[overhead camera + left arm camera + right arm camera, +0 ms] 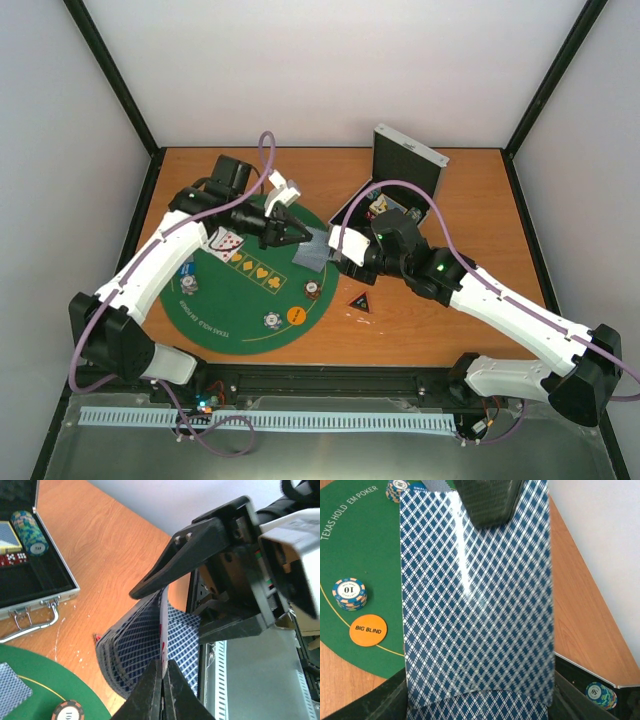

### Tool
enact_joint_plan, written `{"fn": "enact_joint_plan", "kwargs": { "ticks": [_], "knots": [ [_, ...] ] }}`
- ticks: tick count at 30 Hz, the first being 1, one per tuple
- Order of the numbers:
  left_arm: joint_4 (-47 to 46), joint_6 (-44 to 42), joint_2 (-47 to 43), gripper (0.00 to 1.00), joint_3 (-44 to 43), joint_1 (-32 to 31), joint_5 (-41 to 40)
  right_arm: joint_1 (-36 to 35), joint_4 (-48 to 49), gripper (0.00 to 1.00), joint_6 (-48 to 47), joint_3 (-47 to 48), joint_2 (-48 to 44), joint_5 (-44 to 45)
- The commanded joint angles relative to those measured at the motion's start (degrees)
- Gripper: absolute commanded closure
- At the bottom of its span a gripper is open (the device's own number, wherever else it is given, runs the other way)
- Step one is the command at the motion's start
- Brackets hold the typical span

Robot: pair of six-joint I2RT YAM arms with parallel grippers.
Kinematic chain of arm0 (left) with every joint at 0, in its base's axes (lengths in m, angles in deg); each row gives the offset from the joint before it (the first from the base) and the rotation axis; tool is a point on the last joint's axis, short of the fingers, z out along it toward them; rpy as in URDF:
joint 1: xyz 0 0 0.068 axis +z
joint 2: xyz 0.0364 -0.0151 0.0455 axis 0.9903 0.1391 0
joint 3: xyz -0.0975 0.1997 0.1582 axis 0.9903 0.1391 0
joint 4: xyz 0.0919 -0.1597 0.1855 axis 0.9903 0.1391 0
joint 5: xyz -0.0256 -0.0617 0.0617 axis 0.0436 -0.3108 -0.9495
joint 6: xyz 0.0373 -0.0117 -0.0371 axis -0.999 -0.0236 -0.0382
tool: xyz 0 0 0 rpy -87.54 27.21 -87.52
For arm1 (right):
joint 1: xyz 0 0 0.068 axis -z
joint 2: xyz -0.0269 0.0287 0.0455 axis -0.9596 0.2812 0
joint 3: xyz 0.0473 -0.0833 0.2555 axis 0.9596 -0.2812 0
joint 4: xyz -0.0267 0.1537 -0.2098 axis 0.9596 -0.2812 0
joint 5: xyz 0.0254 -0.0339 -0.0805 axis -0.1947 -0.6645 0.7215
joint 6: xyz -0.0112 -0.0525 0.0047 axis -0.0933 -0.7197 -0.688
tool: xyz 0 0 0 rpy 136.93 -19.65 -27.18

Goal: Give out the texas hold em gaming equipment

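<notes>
Step, I judge: dealing | my left jaws pinched shut on top playing card | my right jaws part-open, clamping deck over mid-worktop | next: slide card clear, deck steady

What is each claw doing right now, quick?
Left gripper: closed, pinching one card.
Right gripper: part-open, clamping the deck of cards.

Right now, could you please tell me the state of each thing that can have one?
Silver metal case: open, lid up.
Blue-checked deck of playing cards: gripped by the right gripper.
Single edge-on card: pinched in the shut left gripper.
Orange round disc: flat on the green felt mat.
Black triangular marker: flat on wooden table.
</notes>
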Motion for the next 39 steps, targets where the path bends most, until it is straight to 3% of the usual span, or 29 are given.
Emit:
{"fn": "enact_joint_plan", "kwargs": {
  "ticks": [1,8,12,17,21,26,31,39],
  "knots": [
    [5.36,-5.61,-1.93,0.99,-5.96,-0.16,1.49,-0.44,1.92,0.48,0.35,-0.66,-1.33,0.74],
    [8.06,-6.61,-2.97,0.99,-12.35,2.76,-1.28,-0.41,2.29,0.48,0.18,-1.67,-1.44,1.32],
    [7.19,-7.06,-3.94,0.99,-15.88,9.79,-2.16,-0.35,2.29,0.48,0.32,-1.98,-1.67,0.98],
    [3.52,-10.9,-4.56,0.99,-14.03,18.8,-9.03,-0.35,1.9,0.48,0.25,-1.84,-1.89,0.67],
    [-3.37,-15.67,-4.22,0.99,-6.62,24.6,-18.6,-0.36,1.6,0.48,0.06,-1.86,-2.48,0.83],
    [-19.01,-24.04,-6.07,0.99,10.03,25.07,-34.55,-0.37,1.76,0.48,0.41,-2.13,-2.52,0.69],
    [-28.31,-32.18,-6.76,0.99,22.09,23.98,-37.01,-0.38,1.69,0.48,0.35,-0.98,-1.16,0.17],
    [-37.01,-38.6,-4.61,0.99,28.11,17.88,-43.48,-0.43,1.98,0.48,0.63,0.54,0.4,-0.8]
  ]
}}
